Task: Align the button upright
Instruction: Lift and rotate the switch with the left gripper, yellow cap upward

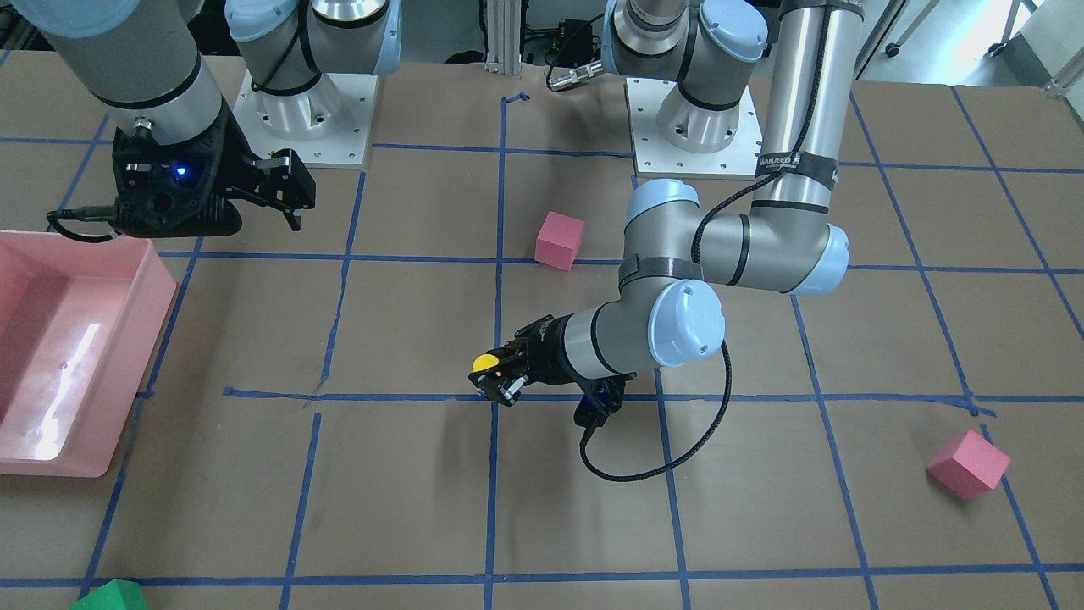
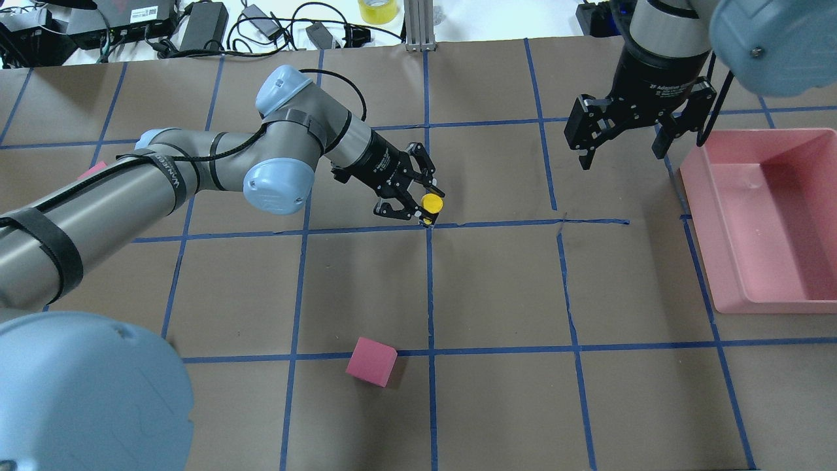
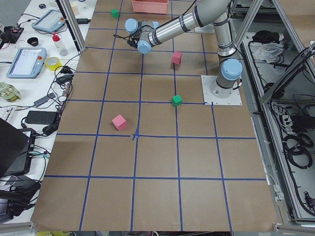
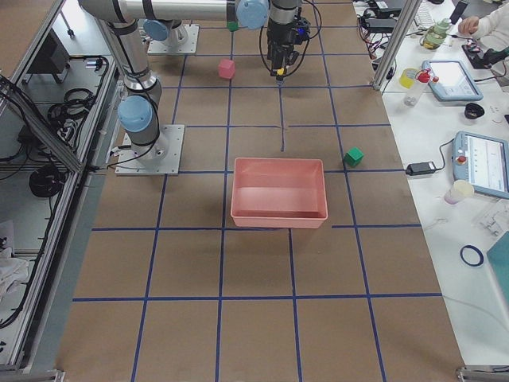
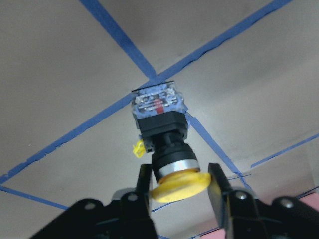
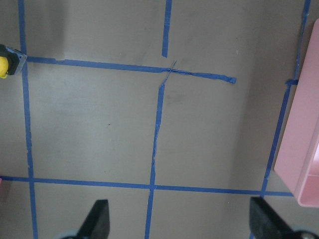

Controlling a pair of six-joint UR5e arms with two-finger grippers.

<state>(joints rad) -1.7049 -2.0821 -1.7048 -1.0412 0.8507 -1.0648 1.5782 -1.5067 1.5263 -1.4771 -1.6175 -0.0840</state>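
The button point(image 5: 164, 134) has a yellow cap, a black-and-silver collar and a clear base with a red strip. My left gripper point(image 5: 180, 175) is shut on it, one finger on each side of the yellow cap. The base points away from the wrist, over a crossing of blue tape lines. In the overhead view the yellow cap point(image 2: 431, 203) shows at the tips of the left gripper point(image 2: 424, 204), near the table's middle. It also shows in the front view point(image 1: 484, 363). My right gripper point(image 2: 621, 147) is open and empty, held above the table beside the pink tray.
A pink tray point(image 2: 700, 216) stands on the robot's right. A pink cube point(image 2: 371, 361) lies near the robot's base. Another pink cube point(image 1: 967, 463) lies far on the robot's left, and a green cube point(image 1: 110, 596) at the table's far edge.
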